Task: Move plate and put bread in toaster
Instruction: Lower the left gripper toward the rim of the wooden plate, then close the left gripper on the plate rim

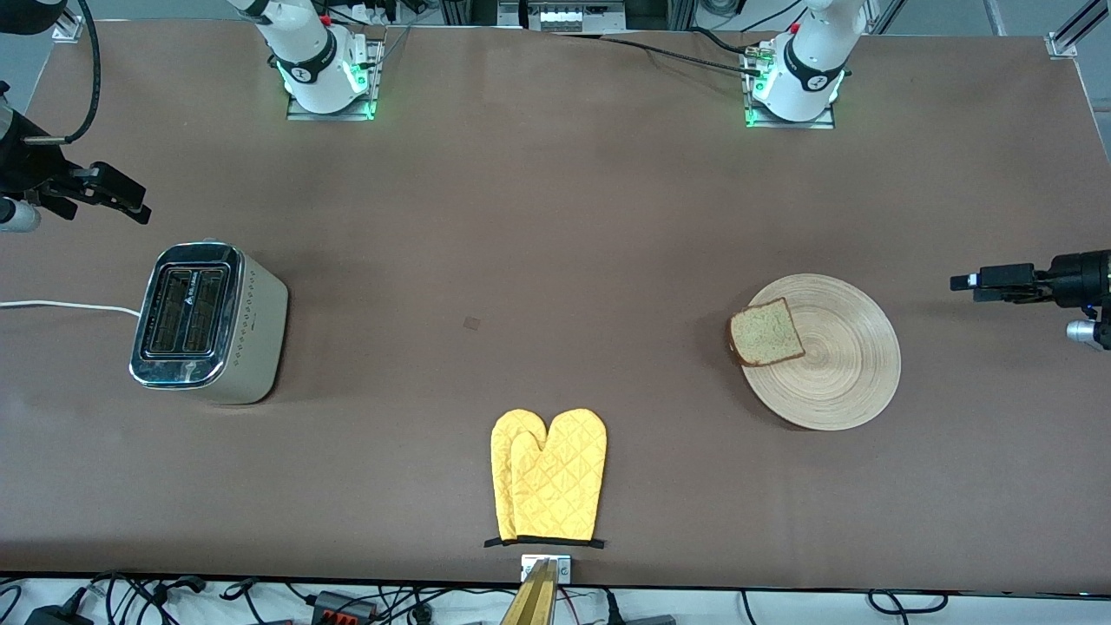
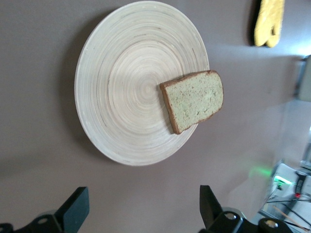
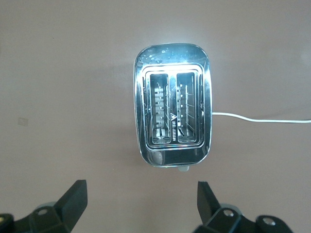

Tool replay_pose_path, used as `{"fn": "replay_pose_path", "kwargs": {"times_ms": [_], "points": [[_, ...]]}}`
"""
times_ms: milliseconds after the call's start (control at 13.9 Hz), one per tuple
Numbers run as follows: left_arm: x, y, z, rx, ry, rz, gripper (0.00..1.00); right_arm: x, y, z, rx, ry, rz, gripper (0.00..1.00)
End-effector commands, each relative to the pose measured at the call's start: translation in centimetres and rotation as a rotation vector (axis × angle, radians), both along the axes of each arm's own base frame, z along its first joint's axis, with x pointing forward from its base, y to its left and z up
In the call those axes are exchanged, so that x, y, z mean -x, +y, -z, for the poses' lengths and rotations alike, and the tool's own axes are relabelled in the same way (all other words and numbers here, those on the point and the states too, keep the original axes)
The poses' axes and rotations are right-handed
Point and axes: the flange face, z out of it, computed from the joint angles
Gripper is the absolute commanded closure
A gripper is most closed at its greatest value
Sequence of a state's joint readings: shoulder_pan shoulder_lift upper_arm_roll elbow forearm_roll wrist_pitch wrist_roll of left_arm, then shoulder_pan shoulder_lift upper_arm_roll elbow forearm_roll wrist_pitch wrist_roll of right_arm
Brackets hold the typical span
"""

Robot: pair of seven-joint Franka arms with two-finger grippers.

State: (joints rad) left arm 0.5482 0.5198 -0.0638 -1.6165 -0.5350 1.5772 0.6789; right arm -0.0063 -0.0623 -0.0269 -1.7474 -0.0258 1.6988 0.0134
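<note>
Brown and matte, the bench (image 1: 555,217) stretches wide under both arms. On it, toward the left arm's end, lies the large round light-wood plate (image 1: 838,369) with its fine ring grain, flat on the surface. One square slice of light brown bread (image 1: 765,332) with a darker crust rests on the plate's rim, on the edge that faces the right arm's end, one corner hanging out over the bench. The left hand (image 1: 962,282) hovers in the air just off the plate, at the left arm's end of the bench, its black fingers (image 2: 75,209) spread wide apart with nothing between them; from the left wrist view the plate and bread sit well ahead of those open fingertips.

Over to the right arm's end: the boxy two-slot toaster (image 1: 208,323) with shiny chrome top and cream dotted sides stands upright, both slots empty, its white cord (image 1: 65,305) trailing off toward the bench edge. The right hand (image 1: 130,201) hangs over the bench just beside the toaster, farther up than it, fingers (image 3: 73,199) likewise splayed open and empty; the right wrist view looks straight down into the slots.

Between plate and toaster, close to the front camera's edge, a pair of yellow quilted oven mitts (image 1: 548,476) lies flat, well apart from both hands.
</note>
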Motion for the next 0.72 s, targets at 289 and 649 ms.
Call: {"fn": "replay_pose_path", "kwargs": {"times_ms": [289, 649], "points": [[-2.2, 3.2, 13.1, 0.284, -0.169, -0.036, 0.00, 0.1, 0.2, 0.3, -0.011, -0.008, -0.018, 0.00], [-3.0, 3.4, 17.3, 0.240, -0.179, -0.128, 0.03, 0.1, 0.1, 0.3, -0.008, -0.009, -0.020, 0.00]]}}
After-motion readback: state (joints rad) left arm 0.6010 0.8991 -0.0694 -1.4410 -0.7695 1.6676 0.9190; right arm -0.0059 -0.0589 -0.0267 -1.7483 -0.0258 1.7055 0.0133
